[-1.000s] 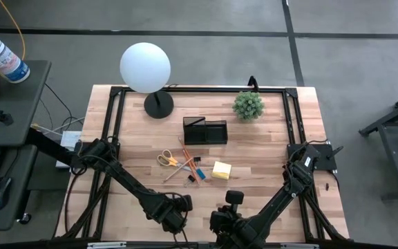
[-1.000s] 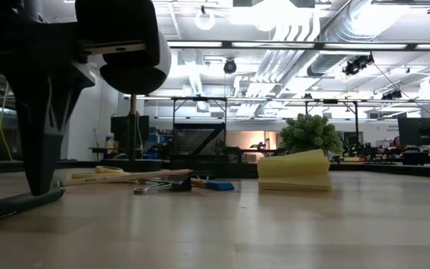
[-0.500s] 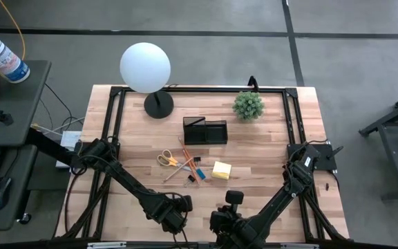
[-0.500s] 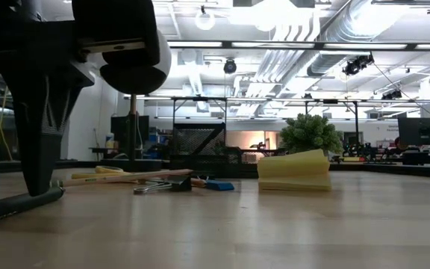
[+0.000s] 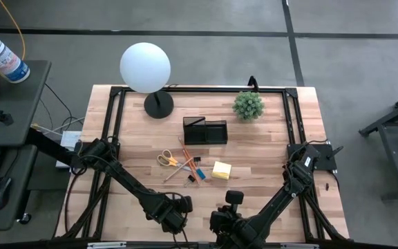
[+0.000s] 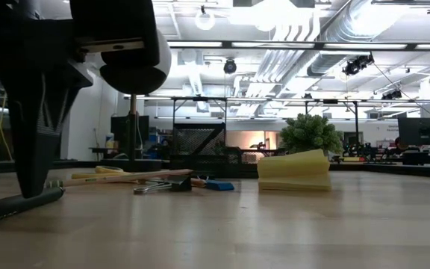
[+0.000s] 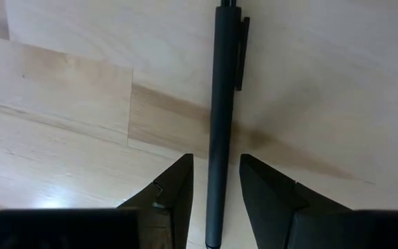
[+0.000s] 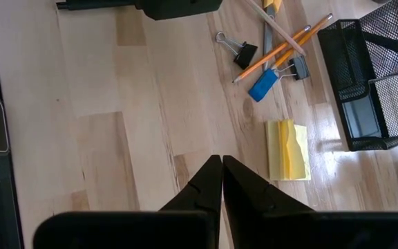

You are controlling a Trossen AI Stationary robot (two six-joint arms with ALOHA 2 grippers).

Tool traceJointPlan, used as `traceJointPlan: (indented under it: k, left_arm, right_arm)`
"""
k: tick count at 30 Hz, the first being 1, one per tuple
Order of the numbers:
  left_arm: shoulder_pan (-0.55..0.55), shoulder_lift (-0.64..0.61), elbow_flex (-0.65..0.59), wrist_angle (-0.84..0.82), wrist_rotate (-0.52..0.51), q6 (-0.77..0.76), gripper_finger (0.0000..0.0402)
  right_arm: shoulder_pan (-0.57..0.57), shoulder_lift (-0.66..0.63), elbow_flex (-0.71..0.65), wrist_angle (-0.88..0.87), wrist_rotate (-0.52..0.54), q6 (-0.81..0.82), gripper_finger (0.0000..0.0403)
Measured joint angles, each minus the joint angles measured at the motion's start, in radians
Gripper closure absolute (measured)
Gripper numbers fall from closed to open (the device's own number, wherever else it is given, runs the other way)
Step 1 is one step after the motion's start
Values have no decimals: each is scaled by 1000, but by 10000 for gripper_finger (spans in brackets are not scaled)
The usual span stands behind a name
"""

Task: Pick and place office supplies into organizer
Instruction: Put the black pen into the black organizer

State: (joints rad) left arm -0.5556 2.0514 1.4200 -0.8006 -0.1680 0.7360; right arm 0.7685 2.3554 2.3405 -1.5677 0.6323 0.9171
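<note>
Centrally on wooden tabletop (image 5: 268, 149): black mesh organizer (image 5: 204, 131), with scissors (image 5: 167, 159), pencils (image 5: 187, 161), sticky-note pad (image 5: 220, 169) loose just before it. Near front edge: left gripper (image 7: 215, 200), fingers apart astride black pen (image 7: 221, 117) lying flat. Beside it, right gripper (image 8: 222, 181), fingers together, holding nothing.

A light wooden table (image 5: 268, 149) framed by black rails fills the frame's centre. At its upper left stands a white globe lamp (image 5: 145, 67) on a round black base; a small green plant (image 5: 248, 105) sits upper right. Between them, slightly lower, is a black mesh organizer (image 5: 204, 131). Below it lie yellow-handled scissors (image 5: 166, 159), orange pencils (image 5: 186, 162), a small blue eraser (image 5: 198, 173) and a yellow sticky-note pad (image 5: 221, 169). Two dark arms reach toward the bottom centre.
</note>
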Motion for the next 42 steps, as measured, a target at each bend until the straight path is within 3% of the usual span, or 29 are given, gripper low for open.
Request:
traceJointPlan:
  k: [31, 42]
  left_arm:
    - [13, 20, 0, 41, 16, 42, 295]
    - [13, 21, 0, 34, 19, 38, 392]
  right_arm:
    - [-1, 0, 0, 0, 0, -1, 392]
    - [-1, 0, 0, 0, 6, -1, 392]
